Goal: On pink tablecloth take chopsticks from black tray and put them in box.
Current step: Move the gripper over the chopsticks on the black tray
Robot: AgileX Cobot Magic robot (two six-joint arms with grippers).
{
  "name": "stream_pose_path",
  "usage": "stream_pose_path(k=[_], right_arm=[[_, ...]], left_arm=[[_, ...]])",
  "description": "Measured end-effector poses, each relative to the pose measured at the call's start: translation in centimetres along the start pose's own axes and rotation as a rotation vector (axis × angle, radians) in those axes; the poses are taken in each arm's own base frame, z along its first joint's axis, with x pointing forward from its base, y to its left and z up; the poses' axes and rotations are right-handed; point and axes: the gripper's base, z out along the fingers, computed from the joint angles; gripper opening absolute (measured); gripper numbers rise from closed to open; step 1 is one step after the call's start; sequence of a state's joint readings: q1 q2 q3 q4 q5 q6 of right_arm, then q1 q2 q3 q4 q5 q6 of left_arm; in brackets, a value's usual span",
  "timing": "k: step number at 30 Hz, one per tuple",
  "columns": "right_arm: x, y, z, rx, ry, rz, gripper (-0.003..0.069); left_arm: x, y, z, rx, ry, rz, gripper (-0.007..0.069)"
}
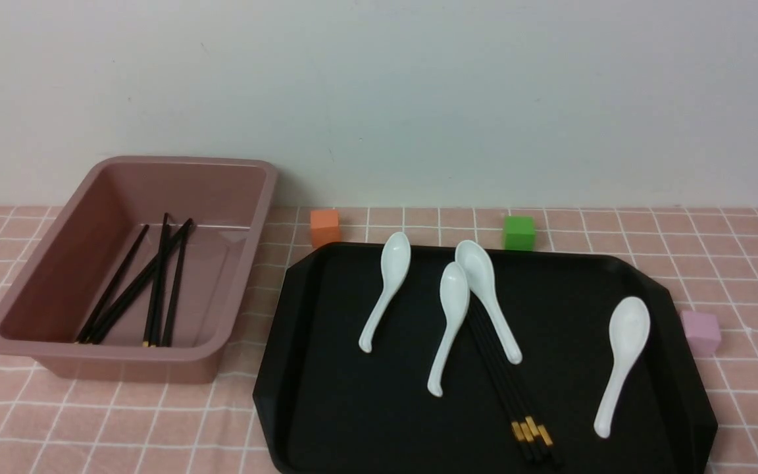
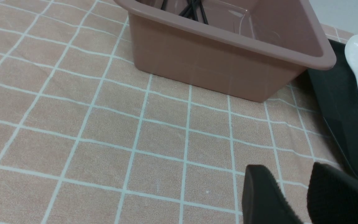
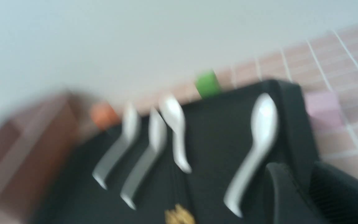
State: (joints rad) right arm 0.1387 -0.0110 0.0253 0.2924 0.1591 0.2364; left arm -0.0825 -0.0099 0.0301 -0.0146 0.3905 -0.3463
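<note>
On the pink tablecloth (image 1: pixel 616 230) the black tray (image 1: pixel 366 408) holds a bundle of black chopsticks (image 1: pixel 504 368), gold bands toward the front edge, partly under two spoons. Several more chopsticks (image 1: pixel 149 289) lie in the dusty-pink box (image 1: pixel 122 352) at left. Neither gripper shows in the front view. My left gripper (image 2: pixel 287 169) is open and empty, above the cloth (image 2: pixel 104 140) in front of the box (image 2: pixel 213 62) and the tray (image 2: pixel 346 124). My right gripper (image 3: pixel 297 171) is open and empty in front of the tray; that view is blurred, with gold bands (image 3: pixel 179 214) showing.
Several white soup spoons lie on the tray: one at left (image 1: pixel 385 289), two in the middle (image 1: pixel 448 326) (image 1: pixel 487 296), one at right (image 1: pixel 622 362). An orange cube (image 1: pixel 324 227) and a green cube (image 1: pixel 518 232) stand behind the tray; a pink cube (image 1: pixel 700 331) stands at its right. A wall is behind.
</note>
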Motion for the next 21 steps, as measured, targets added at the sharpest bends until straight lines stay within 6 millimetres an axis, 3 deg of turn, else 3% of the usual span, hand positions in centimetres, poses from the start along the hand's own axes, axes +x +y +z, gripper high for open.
stream_pose_path(k=[6, 10, 15, 19, 21], right_arm=[[-0.8, 0.4, -0.1, -0.036, -0.065, 0.166, 0.0160], [-3.0, 2.5, -0.5, -0.056, 0.043, 0.180, 0.0146], [-7.2, 6.1, 0.9, -0.002, 0.409, -0.068, 0.0069], [-8.3, 6.8, 3.4, 0.059, 0.712, -0.190, 0.0025], [-8.8, 6.8, 6.0, 0.109, 0.888, -0.229, 0.0004]], left_arm=[[0.0, 0.0, 0.0, 0.000, 0.000, 0.000, 0.0239], [0.0, 0.0, 0.0, 0.000, 0.000, 0.000, 0.0239], [0.0, 0.0, 0.0, 0.000, 0.000, 0.000, 0.0239], [0.0, 0.0, 0.0, 0.000, 0.000, 0.000, 0.0239], [0.0, 0.0, 0.0, 0.000, 0.000, 0.000, 0.0239]])
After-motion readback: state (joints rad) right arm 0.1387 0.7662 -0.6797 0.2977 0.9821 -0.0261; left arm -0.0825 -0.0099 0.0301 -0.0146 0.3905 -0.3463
